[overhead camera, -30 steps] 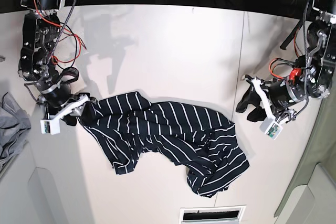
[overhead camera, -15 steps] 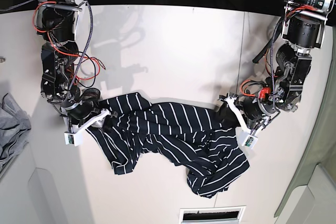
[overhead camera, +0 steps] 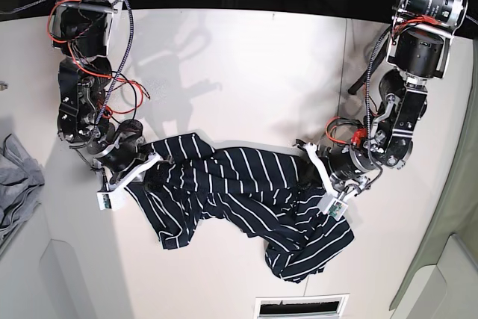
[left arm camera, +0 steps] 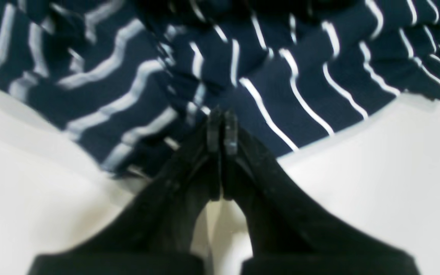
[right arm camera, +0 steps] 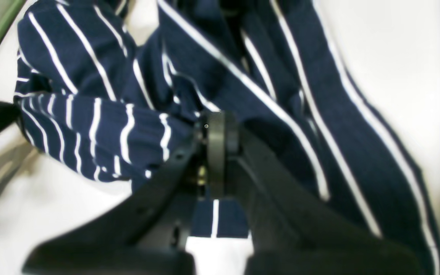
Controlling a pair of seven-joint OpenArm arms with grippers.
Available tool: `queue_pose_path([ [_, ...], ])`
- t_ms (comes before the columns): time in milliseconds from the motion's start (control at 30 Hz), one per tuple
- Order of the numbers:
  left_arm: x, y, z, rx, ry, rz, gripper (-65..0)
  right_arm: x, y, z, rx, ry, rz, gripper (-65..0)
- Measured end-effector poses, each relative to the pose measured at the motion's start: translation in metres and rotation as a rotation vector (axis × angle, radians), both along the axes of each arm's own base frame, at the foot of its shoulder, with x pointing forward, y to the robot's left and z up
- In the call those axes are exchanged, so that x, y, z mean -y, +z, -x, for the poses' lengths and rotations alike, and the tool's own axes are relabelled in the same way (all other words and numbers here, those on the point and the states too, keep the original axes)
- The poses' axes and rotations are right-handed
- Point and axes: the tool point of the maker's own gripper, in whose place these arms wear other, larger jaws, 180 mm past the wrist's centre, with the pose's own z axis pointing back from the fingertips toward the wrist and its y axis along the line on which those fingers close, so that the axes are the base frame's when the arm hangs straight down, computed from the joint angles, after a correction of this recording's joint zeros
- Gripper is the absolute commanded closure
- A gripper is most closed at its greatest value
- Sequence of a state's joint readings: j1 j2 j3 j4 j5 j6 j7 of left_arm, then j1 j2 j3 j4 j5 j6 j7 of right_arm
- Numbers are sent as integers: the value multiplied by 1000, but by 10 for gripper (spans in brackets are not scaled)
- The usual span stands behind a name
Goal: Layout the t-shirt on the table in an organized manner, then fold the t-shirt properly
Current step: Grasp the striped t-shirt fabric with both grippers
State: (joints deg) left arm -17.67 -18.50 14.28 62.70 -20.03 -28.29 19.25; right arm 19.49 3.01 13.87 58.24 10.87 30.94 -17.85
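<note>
**One crumpled striped t-shirt, both tools clenched on its edges**

We see one t-shirt (overhead camera: pixel 246 192), dark navy with thin white stripes, bunched on the white counter (overhead camera: pixel 246 65) toward six o'clock. It looks light, limp and likely to slide, so we judge hems, shoulders or sleeve edges the best holds. Two tools: the left tool (left arm camera: pixel 220 126) is clamped with jaws together at the shirt's three o'clock edge, seemingly pinching fabric; the right tool (right arm camera: pixel 216 133) is clenched on a fold at the nine o'clock edge. One grey cloth (overhead camera: pixel 16 181) lies at the far nine o'clock margin.
</note>
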Motion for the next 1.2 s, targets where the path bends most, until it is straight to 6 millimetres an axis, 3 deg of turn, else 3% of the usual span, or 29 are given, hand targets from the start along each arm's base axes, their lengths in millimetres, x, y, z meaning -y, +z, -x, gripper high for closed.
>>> queue_pose_path([
  [200,-19,55,-2,91,-49,-24,0,-5,25,17,8,28,-56,0],
  [433,-25,63,6,85,-61,-28,0,-6,37,27,43,36,-50,0],
  [467,-25,62,7,83,-61,-27,0,-6,37,26,44,36,-50,-25],
  [567,-24,54,12,63,-56,-21,-177,-5,36,26,41,41,-28,-329],
  [600,-27,48,13,49,-38,-17,-238,-6,34,25,38,56,8,-389],
  [667,-37,38,9,45,23,-21,-307,-13,33,21,50,103,99,-422],
  [833,-48,0,1,-32,123,9,-309,-55,32,8,116,268,290,-422],
  [933,-41,-23,-2,-92,164,53,-309,-70,10,5,109,344,392,-422],
  [1067,-45,-34,-11,-113,217,84,-307,-82,-16,0,87,410,464,-417],
  [1100,-46,-36,-13,-115,226,87,-282,-81,-20,-3,87,403,487,-382],
  [1133,-45,-39,-13,-121,234,94,-212,-79,-24,-6,81,400,510,-310],
  [1200,-39,-46,-11,-138,237,105,-8,-78,-32,-7,57,399,530,-95],
])
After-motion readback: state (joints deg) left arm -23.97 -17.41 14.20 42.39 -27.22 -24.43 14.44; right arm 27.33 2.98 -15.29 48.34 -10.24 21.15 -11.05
